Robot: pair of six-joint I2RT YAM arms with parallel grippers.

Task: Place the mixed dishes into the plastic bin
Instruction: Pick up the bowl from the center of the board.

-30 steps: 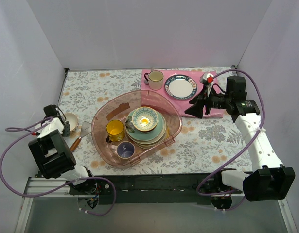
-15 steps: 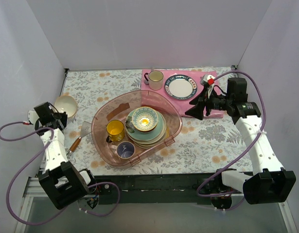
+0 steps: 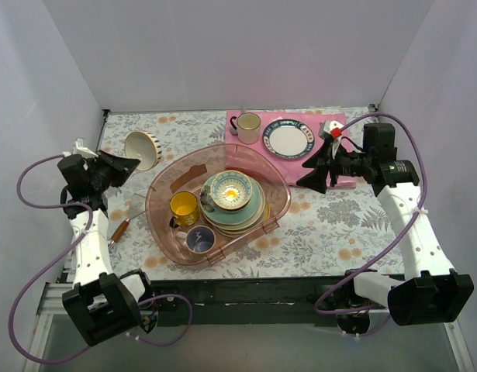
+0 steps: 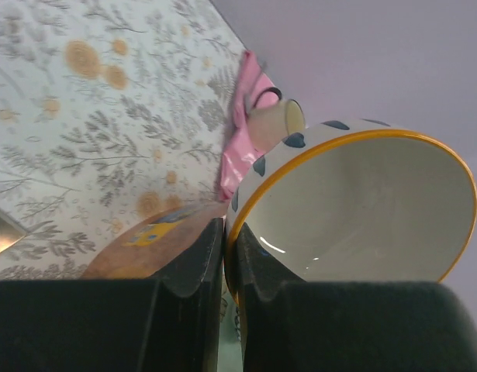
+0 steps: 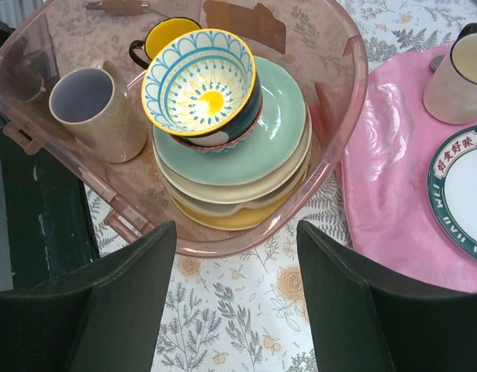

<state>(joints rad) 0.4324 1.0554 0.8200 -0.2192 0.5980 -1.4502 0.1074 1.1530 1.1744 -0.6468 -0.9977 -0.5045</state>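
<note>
The plastic bin [image 3: 167, 177] [image 5: 354, 58] sits mid-table. Inside it, a small patterned bowl [image 3: 231, 191] [image 5: 201, 85] tops a stack with the mint-green plate [image 3: 258, 208] [image 5: 281, 124] over cream plates. A yellow mug [image 3: 184, 208] [image 5: 167, 32] and a grey mug [image 3: 200, 239] [image 5: 91, 101] stand beside the stack. My left gripper [image 3: 128, 164] [image 4: 225, 232] is shut on the rim of a white bowl with dark-blue spots and a yellow rim [image 3: 143, 149] [image 4: 362, 209], held tilted in the air left of the bin. My right gripper [image 3: 314, 172] [image 5: 236, 229] hangs open and empty to the right of the bin.
A pink cloth [image 3: 312, 118] [image 5: 385, 186] at the back right carries a blue-rimmed white plate [image 3: 288, 140] [image 5: 467, 190] and a cream mug [image 3: 248, 127] [image 5: 459, 77]. A wooden-handled utensil [image 3: 122, 226] lies left of the bin. Walls close in on three sides.
My left arm has risen from the table's left edge and swung toward the bin, lifting the spotted bowl and tipping it on its side. The right arm has barely moved.
</note>
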